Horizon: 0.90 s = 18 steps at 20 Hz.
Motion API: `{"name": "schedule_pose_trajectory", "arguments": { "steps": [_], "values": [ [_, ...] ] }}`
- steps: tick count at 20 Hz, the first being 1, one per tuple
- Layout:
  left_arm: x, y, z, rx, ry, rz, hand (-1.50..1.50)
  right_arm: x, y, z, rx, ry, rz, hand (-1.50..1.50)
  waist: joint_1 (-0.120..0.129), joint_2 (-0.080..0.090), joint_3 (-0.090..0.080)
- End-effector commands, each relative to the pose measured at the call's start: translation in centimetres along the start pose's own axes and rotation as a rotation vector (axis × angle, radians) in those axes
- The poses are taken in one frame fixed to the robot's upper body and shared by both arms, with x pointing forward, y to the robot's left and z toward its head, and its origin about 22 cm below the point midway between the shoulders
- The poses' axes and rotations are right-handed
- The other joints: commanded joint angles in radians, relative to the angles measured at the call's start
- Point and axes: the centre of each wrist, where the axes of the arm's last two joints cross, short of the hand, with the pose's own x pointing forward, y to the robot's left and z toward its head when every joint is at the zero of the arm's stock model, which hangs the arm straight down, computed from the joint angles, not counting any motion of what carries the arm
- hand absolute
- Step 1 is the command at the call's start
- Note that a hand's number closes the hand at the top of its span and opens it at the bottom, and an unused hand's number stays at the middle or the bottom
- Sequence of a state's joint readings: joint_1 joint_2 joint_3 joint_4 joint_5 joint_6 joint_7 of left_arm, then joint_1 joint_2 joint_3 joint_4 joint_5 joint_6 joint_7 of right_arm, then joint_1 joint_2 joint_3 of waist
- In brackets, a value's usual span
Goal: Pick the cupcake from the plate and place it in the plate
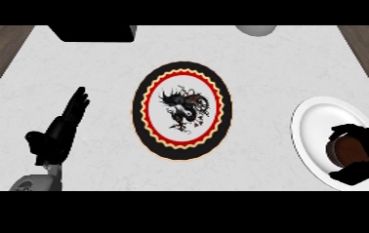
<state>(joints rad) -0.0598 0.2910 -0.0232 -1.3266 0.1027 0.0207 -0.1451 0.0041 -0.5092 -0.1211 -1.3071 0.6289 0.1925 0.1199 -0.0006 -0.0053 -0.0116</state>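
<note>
- Right hand (351,174) at right edge, fingers curled round the cupcake (351,150), over the white plate (311,129).
- Left hand (63,125) resting at lower left, fingers straight, holding nothing.
- Patterned plate (182,111) in centre of the counter (274,71), well apart from both hands.
- Black box (92,32) and grey object (256,29) at the far edge.

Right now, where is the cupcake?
In the head view, the cupcake is at the far right, on the white plate, with the right hand curled round it, to the right of the patterned plate.
</note>
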Motion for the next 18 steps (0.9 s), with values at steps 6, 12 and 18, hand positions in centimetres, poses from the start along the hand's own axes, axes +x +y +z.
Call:
{"name": "schedule_pose_trajectory", "arguments": {
  "steps": [6,12,18],
  "values": [
    [0.5,-0.4,-0.7,0.01,0.008,0.01,0.0,2.2,4.4,3.1,-0.096,-0.015,-0.035,1.5,-0.019,0.001,0.01],
    [-1.3,1.2,1.6,0.046,0.034,0.003,0.0,4.3,8.6,10.2,-0.245,0.067,-0.012,1.5,-0.05,-0.007,0.007],
    [0.7,1.9,-0.6,0.019,0.022,0.001,0.0,9.8,7.3,16.9,-0.378,-0.03,-0.053,1.5,-0.027,0.002,0.01]
  ]
}}
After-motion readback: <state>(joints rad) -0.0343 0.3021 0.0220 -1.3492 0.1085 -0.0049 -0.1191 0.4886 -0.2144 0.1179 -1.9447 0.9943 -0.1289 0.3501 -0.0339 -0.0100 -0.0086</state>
